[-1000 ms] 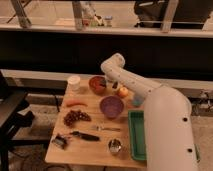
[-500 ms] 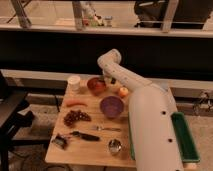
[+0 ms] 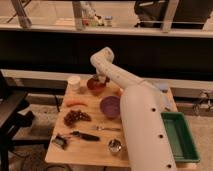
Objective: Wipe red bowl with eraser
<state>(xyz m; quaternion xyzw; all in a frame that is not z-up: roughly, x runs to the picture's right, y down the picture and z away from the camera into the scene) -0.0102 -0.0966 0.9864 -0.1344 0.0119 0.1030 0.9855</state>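
Camera view: gripper [image 3: 100,79], pressed shut, is hovering just above red bowl [image 3: 95,88], bowl lying directly beneath; eraser possibly hidden within.

My closed gripper [image 3: 99,80] hangs at the red bowl [image 3: 95,87], covering its far rim; whether it holds the eraser is too small to tell. My arm [image 3: 142,125] hides the table's [image 3: 80,150] right side.

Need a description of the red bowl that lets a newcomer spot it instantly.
On the wooden table, look at the far edge, just right of the white cup as the camera sees it. The red bowl sits there, directly under the robot's hand. It is red-orange and smaller than the purple bowl nearer the table's middle.
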